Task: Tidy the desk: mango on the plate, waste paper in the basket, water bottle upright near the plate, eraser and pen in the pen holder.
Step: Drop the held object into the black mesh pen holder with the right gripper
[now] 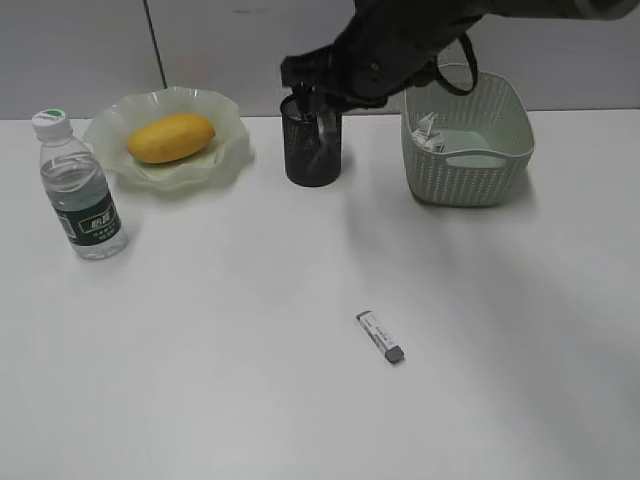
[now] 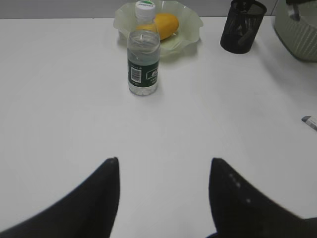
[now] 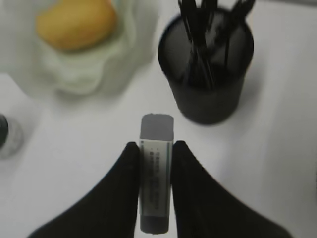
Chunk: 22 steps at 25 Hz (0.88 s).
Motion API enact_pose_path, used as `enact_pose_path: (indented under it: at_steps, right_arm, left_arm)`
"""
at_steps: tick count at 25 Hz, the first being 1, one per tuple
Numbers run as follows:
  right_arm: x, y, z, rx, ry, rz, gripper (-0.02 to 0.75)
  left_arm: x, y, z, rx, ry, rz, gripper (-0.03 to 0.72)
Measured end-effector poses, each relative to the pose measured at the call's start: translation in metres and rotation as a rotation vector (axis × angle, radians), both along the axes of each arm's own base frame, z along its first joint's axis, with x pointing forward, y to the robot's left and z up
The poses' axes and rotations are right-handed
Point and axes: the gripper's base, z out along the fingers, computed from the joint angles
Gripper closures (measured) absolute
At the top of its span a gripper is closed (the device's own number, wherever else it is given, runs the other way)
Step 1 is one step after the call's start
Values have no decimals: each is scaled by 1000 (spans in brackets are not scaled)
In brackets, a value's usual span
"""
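Right gripper [image 3: 156,144] was pinched narrow on the eraser [image 3: 157,173], one finger down each long side, in the wrist view. It sat just short of the holder [image 3: 205,94], on the near side. Weird bit: the exterior view had an eraser lying flat on the desk [image 1: 250,400] well in front of the holder with the right arm up over the holder's rim. That was a second eraser; the one in the gripper was already off the desk.

Left gripper [image 2: 164,159] was wide and empty, over bare desk well to the front-left of the holder.

Rest looked sorted:
- mango [image 1: 171,137] on the plate [image 1: 225,150], left of the holder
- paper [image 1: 428,132] in the basket [image 1: 470,180], right of it
- bottle [image 1: 82,195] upright, further left, beside the plate

What I'd worry about: the eraser stuck out past the fingertips, so it could swivel or slide out on the way up. The holder is light mesh and there were dark pens inside. A low approach could clip the rim and tip it, or the eraser could hang up on the pens and bounce out.
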Motion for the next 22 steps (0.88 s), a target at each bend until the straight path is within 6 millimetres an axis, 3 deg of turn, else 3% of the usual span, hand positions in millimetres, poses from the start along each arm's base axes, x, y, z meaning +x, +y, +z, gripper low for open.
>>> enact_pose_path:
  at_steps: [4, 8, 12, 18, 22]
  right_arm:
    - [15, 6, 15, 117, -224, -17, 575]
    - [28, 13, 18, 137, -487, 43, 575]
    - [39, 18, -3, 95, -616, 119, 575]
    - [53, 12, -47, 61, -600, 120, 575]
    - [57, 8, -54, 56, -595, 113, 575]
  left_arm:
    - [0, 0, 0, 0, 0, 0, 253]
    - [0, 0, 0, 0, 0, 0, 253]
    - [0, 0, 0, 0, 0, 0, 264]
    - [0, 0, 0, 0, 0, 0, 287]
    - [0, 0, 0, 0, 0, 0, 302]
